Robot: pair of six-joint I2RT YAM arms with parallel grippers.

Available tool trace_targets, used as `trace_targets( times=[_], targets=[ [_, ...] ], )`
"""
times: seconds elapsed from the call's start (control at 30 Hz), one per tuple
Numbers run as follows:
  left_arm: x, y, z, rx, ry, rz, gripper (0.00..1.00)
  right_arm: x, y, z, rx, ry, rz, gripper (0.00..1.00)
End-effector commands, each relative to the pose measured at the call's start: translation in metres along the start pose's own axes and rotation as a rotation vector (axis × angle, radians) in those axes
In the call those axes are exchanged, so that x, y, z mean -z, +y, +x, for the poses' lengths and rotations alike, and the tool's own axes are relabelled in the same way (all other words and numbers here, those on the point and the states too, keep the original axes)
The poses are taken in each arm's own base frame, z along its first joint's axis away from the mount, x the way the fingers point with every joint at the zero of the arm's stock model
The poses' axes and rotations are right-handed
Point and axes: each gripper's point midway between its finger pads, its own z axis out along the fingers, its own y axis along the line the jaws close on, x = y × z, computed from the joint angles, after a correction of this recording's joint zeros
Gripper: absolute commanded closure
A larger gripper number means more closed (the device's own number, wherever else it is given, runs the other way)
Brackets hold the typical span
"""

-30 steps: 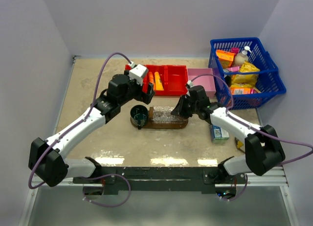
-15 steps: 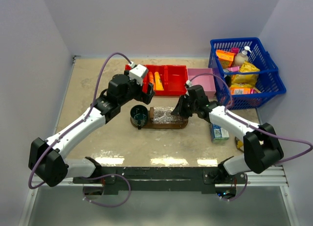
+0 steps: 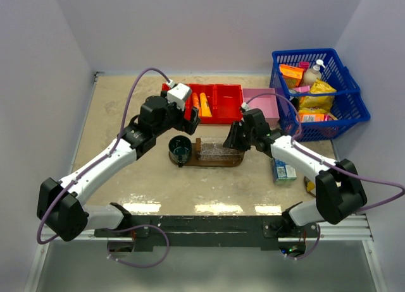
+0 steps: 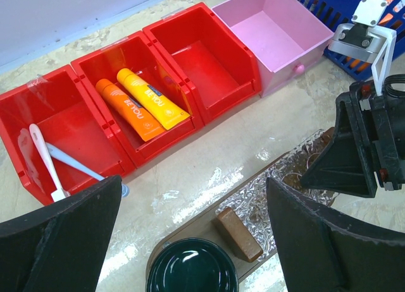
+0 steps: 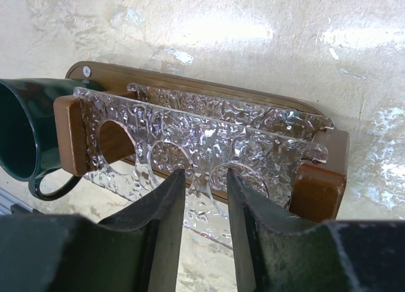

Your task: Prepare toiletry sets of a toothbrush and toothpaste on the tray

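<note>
Hovering over the red bin [image 4: 136, 159] at the tabletop's far edge with left gripper [image 4: 195, 197] spread wide. Pinch the toothbrush [image 4: 44, 162], left compartment, mid-handle: likely light, stiff, slippery. Over the tray's [image 5: 190, 85] clear rack [image 5: 209, 127], right gripper [image 5: 204, 178] slightly parted; grip unclear.

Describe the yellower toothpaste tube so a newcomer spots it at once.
Find the red three-compartment bin beside the pink box. Its middle compartment holds two squeeze tubes lying side by side. Take the yellow-orange tube, on the pink-box side; its neighbour, the deep orange tube, is darker.
</note>
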Motion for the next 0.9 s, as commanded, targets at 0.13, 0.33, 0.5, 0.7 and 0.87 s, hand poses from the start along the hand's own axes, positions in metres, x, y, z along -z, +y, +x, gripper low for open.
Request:
trace_targets(
  times=[0.13, 0.33, 0.5, 0.7, 0.87],
  targets=[
    [0.006, 0.0, -0.023, -0.024, -0.066, 0.008, 0.0, 0.012, 0.012, -0.016, 0.042, -0.06, 0.004, 0.65],
    [0.005, -0.001, -0.021, -0.023, -0.061, 0.014, 0.0, 0.008, 0.021, -0.014, 0.058, -0.059, 0.006, 0.71],
    [0.005, -0.001, -0.022, -0.022, -0.061, 0.016, 0.0, 0.008, 0.026, -0.015, 0.058, -0.069, 0.014, 0.74],
    [0.005, -0.002, -0.021, -0.023, -0.06, 0.02, 0.0, 0.005, 0.029, -0.012, 0.055, -0.07, 0.019, 0.77],
    [0.005, -0.002, -0.022, -0.022, -0.061, 0.02, 0.0, 0.003, 0.031, -0.011, 0.05, -0.068, 0.019, 0.79]
  ],
)
